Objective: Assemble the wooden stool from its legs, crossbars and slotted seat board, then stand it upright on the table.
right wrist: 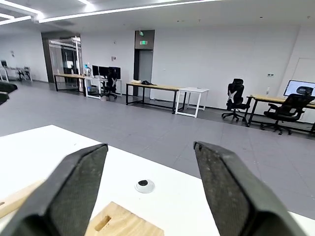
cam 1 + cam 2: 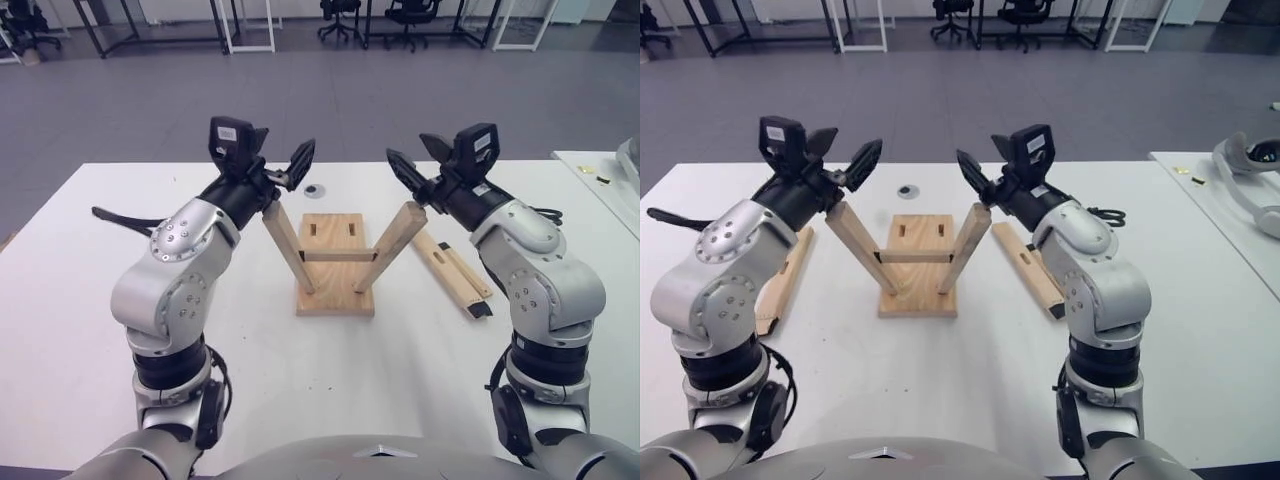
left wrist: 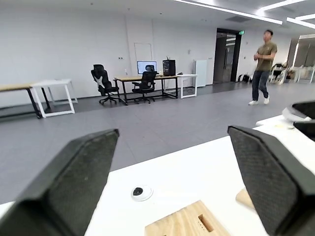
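Note:
The slotted seat board [image 2: 335,290] lies flat on the white table. Two legs stand in it and splay outward: the left leg [image 2: 288,250] and the right leg [image 2: 390,250]. A crossbar [image 2: 340,256] joins them. My left gripper [image 2: 280,160] hovers just above the left leg's top end, open and empty. Over the right leg's top end my right gripper [image 2: 418,160] is also open, holding nothing. In the left wrist view the black pads [image 3: 74,191] frame the board [image 3: 189,223]. The right wrist view has the fingers [image 1: 231,196] wide apart above the board [image 1: 123,226].
Spare wooden leg pieces [image 2: 455,270] lie to the right of the board, and another piece [image 2: 785,280] lies under my left arm. A small round grommet [image 2: 316,190] sits behind the board. A black cable [image 2: 120,215] trails at the left. A second table [image 2: 1230,200] stands at the right.

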